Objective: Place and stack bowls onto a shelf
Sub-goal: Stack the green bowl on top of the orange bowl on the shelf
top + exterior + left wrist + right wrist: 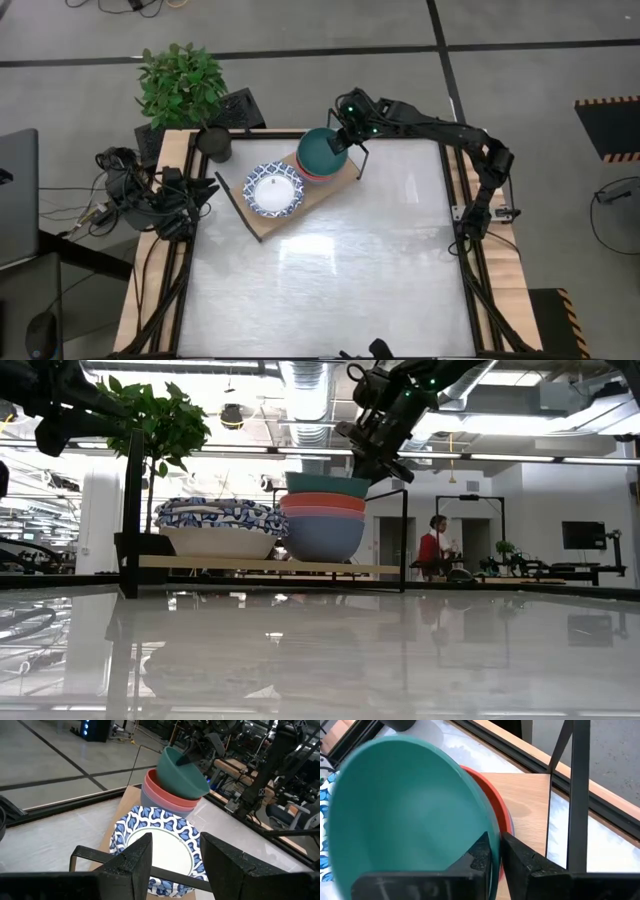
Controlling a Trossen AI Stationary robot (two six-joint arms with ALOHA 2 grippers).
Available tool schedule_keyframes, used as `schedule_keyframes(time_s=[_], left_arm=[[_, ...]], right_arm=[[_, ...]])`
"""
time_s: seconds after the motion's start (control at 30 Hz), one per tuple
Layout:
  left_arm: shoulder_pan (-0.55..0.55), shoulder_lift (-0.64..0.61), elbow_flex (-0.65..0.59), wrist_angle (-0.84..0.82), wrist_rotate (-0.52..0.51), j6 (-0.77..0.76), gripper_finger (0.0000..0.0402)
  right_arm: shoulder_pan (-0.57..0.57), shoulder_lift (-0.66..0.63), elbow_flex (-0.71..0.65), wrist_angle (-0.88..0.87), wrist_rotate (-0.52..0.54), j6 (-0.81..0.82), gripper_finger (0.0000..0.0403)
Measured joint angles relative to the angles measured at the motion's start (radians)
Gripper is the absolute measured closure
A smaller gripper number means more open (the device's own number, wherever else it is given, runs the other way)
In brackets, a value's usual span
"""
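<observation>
Overhead, right gripper [341, 141] pinches teal bowl [319, 151] rim (atop red bowl [323, 503]); shelf [325, 190] far edge just beside.

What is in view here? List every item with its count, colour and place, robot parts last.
Teal bowl: one, teal, top of the plain stack on the shelf, its rim pinched by the right gripper.
Red and pink bowls: one each, under the teal bowl.
Blue bowl: one, bottom of that stack.
Patterned bowls: blue-and-white stack on the shelf beside the plain stack; count cannot be told.
Shelf: one, light wood on black wire legs, far side of the table.
Potted plant: one, green, beyond the table's far left corner.
Person: one, red top, in the room behind.
Left gripper: open, at the table's left edge.
Right gripper: shut on the teal bowl's rim.
</observation>
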Motion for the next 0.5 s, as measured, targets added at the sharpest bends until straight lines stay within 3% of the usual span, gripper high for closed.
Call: schedule_keyframes(time_s=[0.33, 0.5], left_arm=[[0.000, 0.000, 0.000, 0.000, 0.000, 0.000, 0.0251], [0.000, 0.000, 0.000, 0.001, 0.000, -0.007, 0.0251]], right_arm=[[-0.007, -0.002, 0.001, 0.062, -0.003, -0.025, 0.0269], [-0.019, -0.003, 0.066, 0.042, -0.003, -0.025, 0.0255]])
